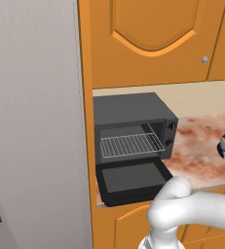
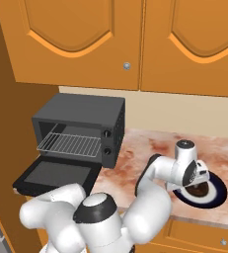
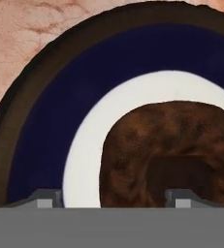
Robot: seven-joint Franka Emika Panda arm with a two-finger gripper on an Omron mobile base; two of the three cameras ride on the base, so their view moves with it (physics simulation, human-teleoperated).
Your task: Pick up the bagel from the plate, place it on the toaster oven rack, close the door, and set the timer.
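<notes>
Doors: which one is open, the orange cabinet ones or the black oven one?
The flat black toaster oven door, folded down flat below the silver wire rack. The orange arched-panel cabinet doors above are shut.

Arm bent low, tool (image 2: 198,184) pointing straight down.

The oven (image 2: 81,129) stands on the surface (image 2: 145,153) with its door (image 2: 56,175) down and rack (image 2: 70,145) bare. The gripper (image 2: 198,184) hangs over the bagel (image 2: 198,189) on the plate (image 2: 215,193).

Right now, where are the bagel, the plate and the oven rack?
bagel (image 3: 147,140), hand view, its brown crust left of the hole.
plate (image 2: 216,190), right base view, its navy ring.
toaster oven rack (image 1: 131,145), left base view, middle of the wire grid.
</notes>
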